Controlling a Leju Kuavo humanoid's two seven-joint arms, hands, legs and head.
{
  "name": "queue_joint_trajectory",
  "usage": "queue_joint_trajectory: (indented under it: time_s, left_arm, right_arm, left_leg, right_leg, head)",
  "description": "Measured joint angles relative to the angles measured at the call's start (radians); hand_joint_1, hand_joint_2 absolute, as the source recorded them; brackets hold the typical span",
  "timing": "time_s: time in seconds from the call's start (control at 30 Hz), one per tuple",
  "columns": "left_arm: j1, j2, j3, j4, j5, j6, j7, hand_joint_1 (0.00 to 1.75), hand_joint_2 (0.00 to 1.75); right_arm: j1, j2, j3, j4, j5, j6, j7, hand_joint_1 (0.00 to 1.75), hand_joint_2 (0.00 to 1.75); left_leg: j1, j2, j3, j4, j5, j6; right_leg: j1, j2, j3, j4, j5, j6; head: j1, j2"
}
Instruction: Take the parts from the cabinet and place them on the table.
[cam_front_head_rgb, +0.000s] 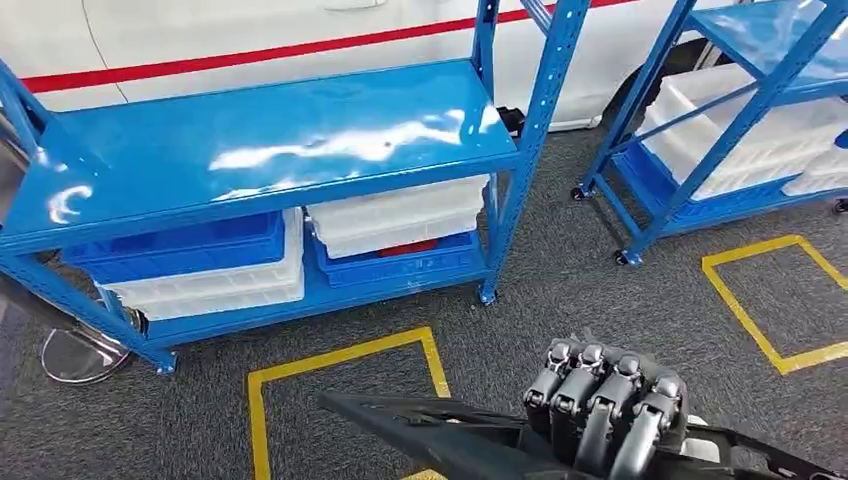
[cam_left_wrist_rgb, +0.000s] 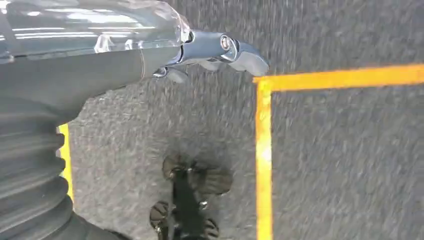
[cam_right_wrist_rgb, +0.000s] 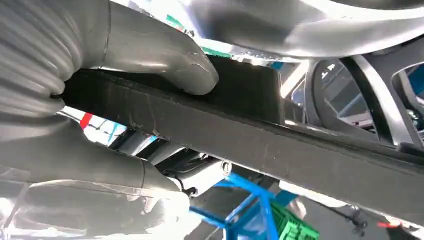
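Low in front, right robot hand (cam_front_head_rgb: 605, 405) grips black part (cam_front_head_rgb: 440, 430).

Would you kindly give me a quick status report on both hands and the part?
Right hand grips the black part. Left hand hangs over carpet, holding nothing visible. Blue rack ahead; nothing seen blocking.

Blue cabinet (cam_front_head_rgb: 270, 140) — grey carpet (cam_front_head_rgb: 560, 290), yellow lines (cam_front_head_rgb: 345, 360) — black part (cam_front_head_rgb: 440, 425).
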Motion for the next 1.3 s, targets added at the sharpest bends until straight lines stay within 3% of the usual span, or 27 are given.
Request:
queue_joint_trajectory:
  time_s: [0.03,0.17,0.2,0.23,0.3,0.33,0.37,0.4,0.43,0.5,0.53,0.57,0.67,0.7,0.73,0.77,0.8,0.87,0.9,0.97,1.0,1.03,1.07,1.2,1.23,1.27,1.3]
  left_arm:
    - [0.000,0.008,0.011,-0.002,0.007,0.010,0.003,0.00,1.75]
    - [0.004,0.050,0.053,-0.011,0.022,0.034,0.055,0.00,1.75]
    - [0.005,0.066,0.064,-0.018,0.032,0.049,0.073,0.00,1.75]
    - [0.005,0.070,0.074,-0.018,0.039,0.058,0.085,0.00,1.75]
    - [0.010,0.087,0.102,-0.026,0.053,0.080,0.108,0.00,1.75]
    - [0.013,0.095,0.116,-0.029,0.059,0.085,0.117,0.00,1.75]
    - [0.018,0.100,0.126,-0.030,0.060,0.087,0.121,0.00,1.75]
    - [0.022,0.102,0.133,-0.032,0.061,0.088,0.124,0.00,1.75]
    - [0.024,0.105,0.139,-0.034,0.061,0.089,0.124,0.00,1.75]
    - [0.023,0.110,0.150,-0.036,0.063,0.090,0.124,0.00,1.75]
    - [0.024,0.113,0.153,-0.037,0.062,0.092,0.124,0.00,1.75]
    - [0.023,0.114,0.157,-0.037,0.064,0.094,0.124,0.00,1.75]
    - [0.026,0.114,0.172,-0.040,0.066,0.098,0.143,0.00,1.75]
    - [0.025,0.112,0.175,-0.040,0.065,0.097,0.148,0.00,1.75]
    - [0.022,0.110,0.176,-0.042,0.060,0.094,0.148,0.00,1.75]
    - [0.023,0.108,0.176,-0.042,0.059,0.092,0.148,0.00,1.75]
    - [0.025,0.105,0.178,-0.042,0.058,0.090,0.148,0.00,1.75]
    - [0.029,0.098,0.183,-0.042,0.051,0.086,0.150,0.00,1.75]
    - [0.028,0.093,0.183,-0.042,0.048,0.082,0.154,0.00,1.75]
    - [0.025,0.084,0.183,-0.042,0.037,0.067,0.158,0.00,1.75]
    - [0.022,0.078,0.183,-0.042,0.032,0.058,0.158,0.00,1.75]
    - [0.021,0.074,0.182,-0.042,0.026,0.054,0.158,0.00,1.75]
    - [0.021,0.068,0.182,-0.041,0.024,0.050,0.158,0.00,1.75]
    - [0.015,0.058,0.182,-0.037,0.007,0.051,0.169,0.00,1.75]
    - [0.012,0.058,0.182,-0.037,0.007,0.051,0.169,0.00,1.75]
    - [0.010,0.056,0.182,-0.037,0.006,0.053,0.171,0.00,1.75]
    - [0.009,0.055,0.182,-0.035,0.005,0.059,0.175,0.00,1.75]
  right_arm:
    - [-0.003,0.002,0.000,0.001,0.006,-0.002,0.000,1.75,1.75]
    - [-0.004,0.005,-0.008,0.003,0.013,-0.019,0.000,1.75,1.75]
    - [-0.004,0.006,-0.012,0.003,0.020,-0.024,0.000,1.75,1.75]
    - [-0.004,0.008,-0.015,0.002,0.026,-0.027,0.000,1.75,1.75]
    - [0.002,0.013,-0.028,0.002,0.032,-0.032,0.000,1.75,1.75]
    - [0.008,0.016,-0.034,0.001,0.035,-0.033,0.000,1.75,1.75]
    - [0.013,0.016,-0.038,0.001,0.038,-0.033,0.000,1.75,1.75]
    - [0.017,0.016,-0.040,0.001,0.040,-0.033,0.000,1.75,1.75]
    - [0.019,0.016,-0.043,0.001,0.041,-0.033,0.000,1.75,1.75]
    - [0.020,0.019,-0.049,0.000,0.041,-0.033,0.000,1.75,1.75]
    - [0.020,0.021,-0.052,0.000,0.041,-0.033,0.000,1.75,1.75]
    - [0.020,0.022,-0.054,0.000,0.043,-0.033,0.000,1.75,1.75]
    - [0.039,0.024,-0.069,-0.011,0.051,-0.030,0.000,1.75,1.75]
    - [0.048,0.026,-0.077,-0.014,0.055,-0.029,0.000,1.75,1.75]
    - [0.058,0.026,-0.086,-0.017,0.058,-0.025,0.000,1.75,1.75]
    - [0.059,0.026,-0.096,-0.020,0.063,-0.018,0.000,1.75,1.75]
    - [0.060,0.026,-0.103,-0.020,0.072,-0.013,0.000,1.75,1.75]
    - [0.063,0.026,-0.106,-0.019,0.083,-0.015,0.000,1.75,1.75]
    - [0.063,0.026,-0.106,-0.016,0.088,-0.019,0.000,1.75,1.75]
    - [0.063,0.026,-0.106,-0.013,0.095,-0.037,0.000,1.75,1.75]
    - [0.063,0.025,-0.106,-0.014,0.095,-0.046,0.000,1.75,1.75]
    - [0.063,0.023,-0.106,-0.014,0.095,-0.054,0.000,1.75,1.75]
    - [0.062,0.019,-0.106,-0.016,0.095,-0.060,0.000,1.75,1.75]
    - [0.061,0.009,-0.106,-0.027,0.096,-0.065,0.000,1.75,1.75]
    - [0.062,0.008,-0.106,-0.032,0.097,-0.066,0.000,1.75,1.75]
    - [0.059,0.008,-0.106,-0.035,0.097,-0.067,0.000,1.75,1.75]
    - [0.057,0.007,-0.105,-0.036,0.099,-0.068,-0.001,1.75,1.75]
  left_leg:
    - [-0.002,0.005,0.001,0.002,-0.002,-0.004]
    - [-0.007,0.029,0.005,0.002,-0.006,-0.028]
    - [-0.005,0.028,0.003,0.005,-0.012,-0.036]
    - [0.000,-0.004,-0.001,0.024,-0.030,-0.042]
    - [0.001,-0.037,-0.061,0.160,-0.116,-0.047]
    - [0.001,-0.041,-0.101,0.251,-0.156,-0.050]
    - [0.000,-0.042,-0.131,0.315,-0.173,-0.051]
    - [0.001,-0.042,-0.139,0.331,-0.164,-0.051]
    - [0.001,-0.043,-0.122,0.295,-0.133,-0.051]
    - [0.006,-0.056,-0.037,0.119,-0.038,-0.049]
    - [0.012,-0.095,-0.002,0.040,-0.015,-0.048]
    - [0.010,-0.115,0.007,0.016,-0.030,-0.046]
    - [0.002,-0.093,0.004,0.021,-0.025,-0.029]
    - [0.009,-0.086,0.004,0.013,-0.019,-0.021]
    - [0.011,-0.072,0.005,0.009,-0.013,-0.012]
    - [0.009,-0.067,0.004,0.007,-0.011,-0.008]
    - [0.007,-0.055,0.002,0.007,-0.012,-0.002]
    - [0.003,-0.033,0.000,0.008,-0.012,0.000]
    - [0.002,-0.022,0.000,0.008,-0.013,0.001]
    - [-0.001,-0.004,0.002,0.008,-0.014,0.001]
    - [-0.002,0.003,0.004,0.008,-0.015,0.001]
    - [-0.003,0.009,0.008,0.008,-0.017,-0.001]
    - [-0.008,0.015,0.009,0.010,-0.020,-0.005]
    - [-0.011,0.046,0.015,0.005,-0.021,-0.024]
    - [-0.009,0.036,0.012,0.010,-0.032,-0.031]
    - [-0.007,-0.002,0.004,0.040,-0.057,-0.034]
    - [-0.005,-0.027,-0.024,0.103,-0.096,-0.035]
  right_leg:
    - [0.005,-0.032,0.028,-0.060,-0.005,-0.007]
    - [0.016,-0.001,0.022,-0.064,-0.001,-0.027]
    - [0.009,0.006,0.026,-0.074,0.006,-0.036]
    - [0.007,0.008,0.028,-0.076,0.008,-0.040]
    - [0.006,0.019,0.024,-0.076,0.010,-0.048]
    - [0.007,0.026,0.022,-0.075,0.010,-0.048]
    - [0.007,0.035,0.021,-0.074,0.010,-0.049]
    - [0.007,0.044,0.021,-0.072,0.010,-0.049]
    - [0.006,0.053,0.021,-0.070,0.010,-0.048]
    - [0.005,0.072,0.022,-0.063,0.008,-0.045]
    - [0.005,0.079,0.018,-0.059,0.005,-0.041]
    - [0.012,0.088,0.012,-0.051,0.004,-0.035]
    - [0.003,0.112,0.003,-0.057,0.016,-0.015]
    - [0.007,0.119,0.002,-0.057,0.017,-0.008]
    - [0.003,0.097,-0.003,-0.043,0.005,-0.006]
    - [0.007,0.060,-0.021,-0.007,-0.024,-0.001]
    - [0.007,0.039,-0.057,0.069,-0.069,0.003]
    - [0.005,0.027,-0.130,0.225,-0.134,0.008]
    - [0.005,0.026,-0.148,0.262,-0.139,0.008]
    - [0.005,0.021,-0.109,0.190,-0.082,0.004]
    - [0.006,0.013,-0.053,0.092,-0.036,-0.002]
    - [0.011,-0.010,-0.001,-0.001,-0.002,-0.012]
    - [0.024,-0.060,0.028,-0.059,-0.012,-0.024]
    - [0.029,-0.020,0.019,-0.066,-0.002,-0.036]
    - [0.015,-0.012,0.027,-0.078,0.007,-0.043]
    - [0.015,-0.006,0.028,-0.081,0.008,-0.048]
    - [0.014,0.001,0.027,-0.081,0.009,-0.052]
  head:
    - [0.000,0.000]
    - [-0.001,0.000]
    - [-0.001,0.000]
    - [-0.001,0.000]
    - [-0.003,0.000]
    - [-0.004,0.000]
    - [-0.003,0.000]
    - [-0.003,0.000]
    - [-0.003,0.000]
    - [-0.003,0.000]
    - [-0.003,0.000]
    - [-0.003,0.000]
    - [-0.002,0.000]
    - [-0.002,0.000]
    - [-0.003,0.000]
    - [0.004,0.000]
    - [0.003,0.000]
    - [0.003,0.000]
    - [0.003,0.000]
    - [0.003,0.000]
    - [0.004,0.000]
    - [0.003,0.000]
    - [0.003,0.000]
    - [0.003,0.000]
    - [0.003,0.000]
    - [0.002,0.000]
    - [0.001,0.000]
